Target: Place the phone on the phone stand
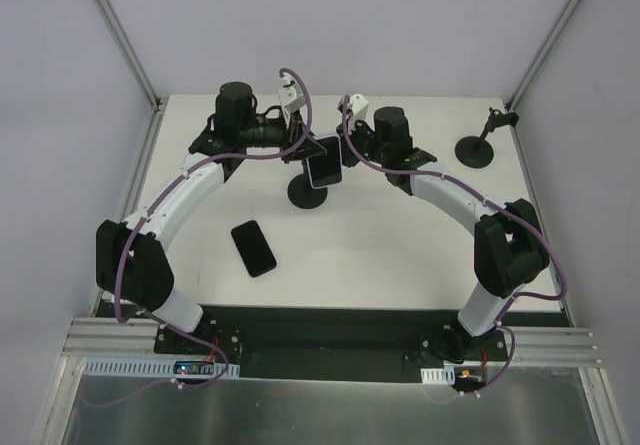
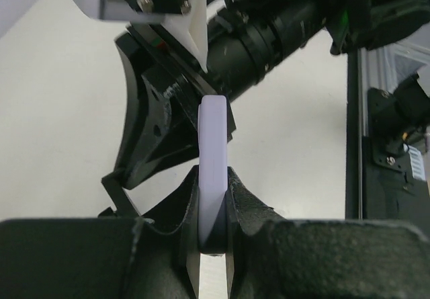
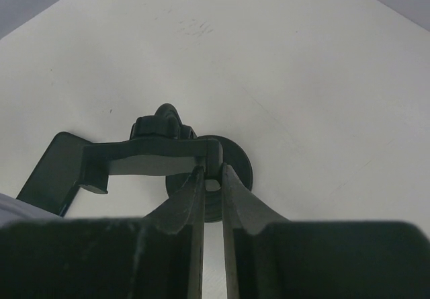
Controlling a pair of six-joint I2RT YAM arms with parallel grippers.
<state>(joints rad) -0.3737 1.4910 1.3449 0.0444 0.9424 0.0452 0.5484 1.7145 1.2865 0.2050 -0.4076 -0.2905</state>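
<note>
A phone with a lavender case (image 1: 324,163) is held on edge above the black phone stand, whose round base (image 1: 307,195) sits at the table's middle back. My left gripper (image 1: 305,148) is shut on the phone; in the left wrist view the phone (image 2: 213,151) stands edge-on between the fingers, my left gripper (image 2: 213,178) pinching it, with the stand's black cradle (image 2: 151,138) just behind. My right gripper (image 1: 347,150) is shut on the end of the stand's cradle (image 3: 213,156); in the right wrist view, my right gripper (image 3: 213,173) is above the stand's base (image 3: 235,171).
A second, black phone (image 1: 253,248) lies flat on the table in front of the left arm. A second black stand (image 1: 475,150) is at the back right. Grey walls close the table's back and sides.
</note>
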